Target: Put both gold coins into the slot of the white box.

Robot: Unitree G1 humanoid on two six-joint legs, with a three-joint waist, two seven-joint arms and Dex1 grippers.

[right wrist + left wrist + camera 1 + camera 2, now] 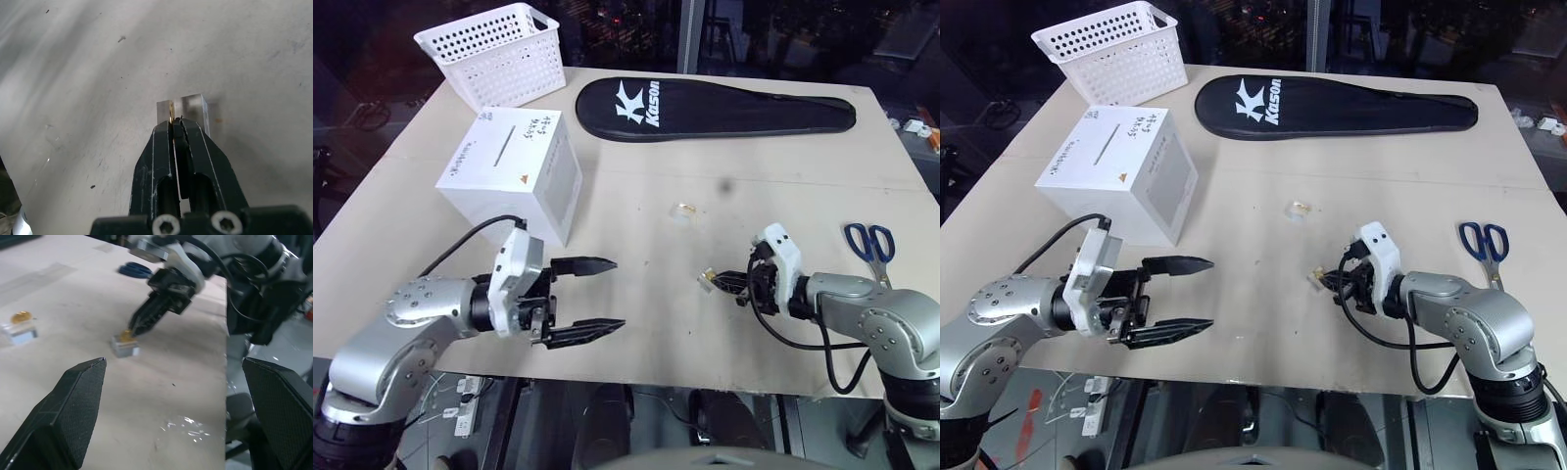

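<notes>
My right gripper sits low on the table at the front right, shut on the edge of a gold coin that stands at a small clear case. The left wrist view shows that coin on top of its case, under the right fingertips. A second gold coin rests on another clear case further back, mid-table. The white box stands at the left, its slot on the top face. Just in front of it, my left gripper hovers open and empty.
A white perforated basket stands at the back left. A black racket cover lies along the back. Blue scissors lie at the right edge. The table's front edge runs just below both grippers.
</notes>
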